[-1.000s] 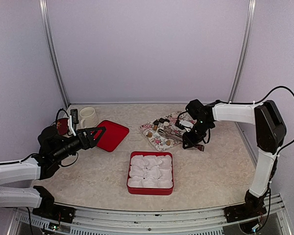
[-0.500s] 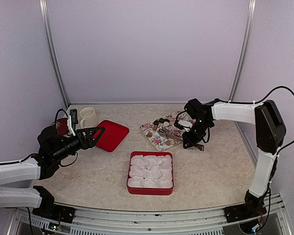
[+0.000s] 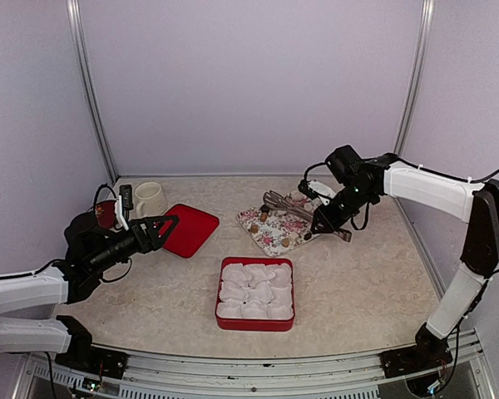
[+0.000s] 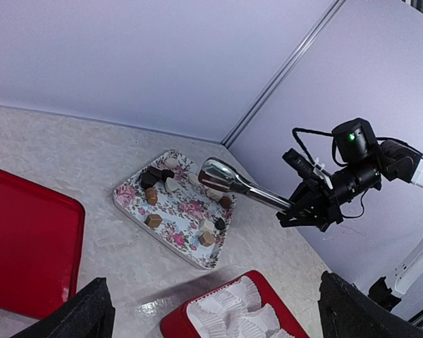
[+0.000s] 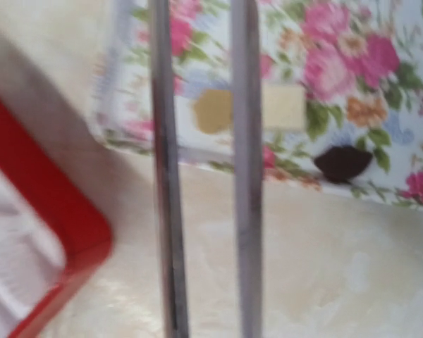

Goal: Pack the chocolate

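Right gripper [image 3: 329,219], clamped on tongs [image 3: 283,202], lifts them above tray [image 3: 264,236] near far edge; left gripper [image 3: 165,229] jaws apart. We risk loose tongs swinging, scattering chocolate [image 4: 152,196].

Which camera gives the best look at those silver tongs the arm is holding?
The left wrist view: it shows the tongs whole, from the right gripper to their tips above the floral tray. The top view shows them small; the right wrist view, only two blurred arms.
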Controlling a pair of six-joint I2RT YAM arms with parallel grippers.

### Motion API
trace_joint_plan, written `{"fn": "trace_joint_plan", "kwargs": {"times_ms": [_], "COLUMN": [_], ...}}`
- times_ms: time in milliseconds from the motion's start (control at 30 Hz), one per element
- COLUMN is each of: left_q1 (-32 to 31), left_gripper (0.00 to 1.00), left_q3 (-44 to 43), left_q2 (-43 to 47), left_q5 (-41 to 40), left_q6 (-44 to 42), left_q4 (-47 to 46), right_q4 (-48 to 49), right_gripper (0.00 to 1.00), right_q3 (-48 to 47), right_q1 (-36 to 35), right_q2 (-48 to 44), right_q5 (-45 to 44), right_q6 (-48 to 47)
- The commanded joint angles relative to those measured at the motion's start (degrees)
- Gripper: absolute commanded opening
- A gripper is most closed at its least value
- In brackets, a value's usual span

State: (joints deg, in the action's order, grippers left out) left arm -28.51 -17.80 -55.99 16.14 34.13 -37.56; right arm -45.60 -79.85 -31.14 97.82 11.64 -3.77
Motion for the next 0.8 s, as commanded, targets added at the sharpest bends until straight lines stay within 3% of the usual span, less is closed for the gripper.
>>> {"fn": "trace_joint_plan", "kwargs": {"times_ms": [0, 400, 767], "left_q1": [0.39, 0.40, 0.39], "left_gripper": [0.99, 0.99, 0.99], "left_q3": [-3.20, -6.48, -8.05], "left_q2": [1.12, 2.84, 2.62], "left_q5": [-0.73, -1.54, -1.48], "left_q6": [-1.91, -2.82, -2.90], "left_q4": [2.79, 7.62, 9.52], "right_q4": [-0.75, -5.47, -6.55], "right_gripper": [0.19, 0.18, 0.18], "right_q3": [0.42, 6.31, 15.90], "right_q1": [-3.73, -18.78, -28.52], "right_q2": [-5.98, -16.68, -20.36], "right_q5": [3.58, 7.04, 7.92], "right_q6": [-1.45, 2.49, 8.57]}}
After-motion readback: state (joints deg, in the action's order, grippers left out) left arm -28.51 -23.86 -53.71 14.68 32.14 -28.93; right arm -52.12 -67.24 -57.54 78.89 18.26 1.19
